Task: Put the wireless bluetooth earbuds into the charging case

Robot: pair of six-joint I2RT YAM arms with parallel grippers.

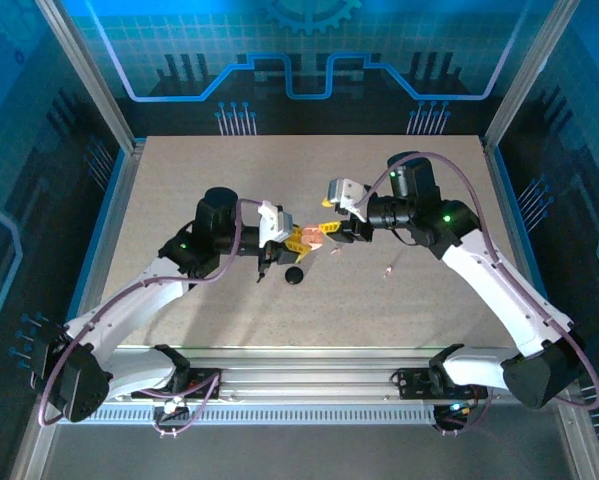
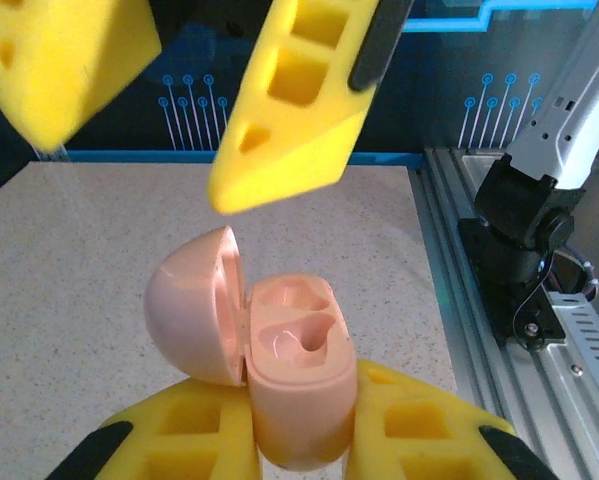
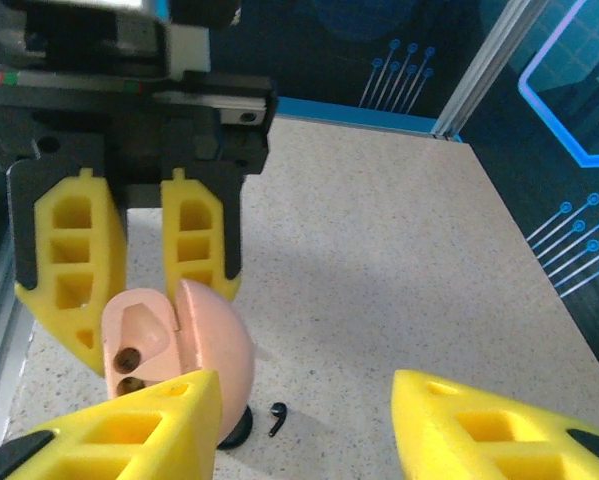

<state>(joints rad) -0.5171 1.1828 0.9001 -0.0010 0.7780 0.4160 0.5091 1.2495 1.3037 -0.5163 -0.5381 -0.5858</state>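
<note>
Speckled beige tabletop [image 1: 179, 200] is sitting inside a blue-lit enclosure. L gripper [image 1: 297, 240] is clamping pink charging case [image 2: 301, 390] by its base above table centre, lid [image 2: 194, 310] swung open. Below, black round case [image 1: 295, 274] & black earbud [image 3: 277, 418] are lying just beside each other on the table. R gripper [image 3: 309, 425] is hovering close to the pink case w/ jaws apart, gripping nothing. Further right, tiny pale earbud [image 1: 387, 270] is lying alone.

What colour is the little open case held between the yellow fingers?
The case is pale pink inside and out, clearest in the left wrist view.
</note>
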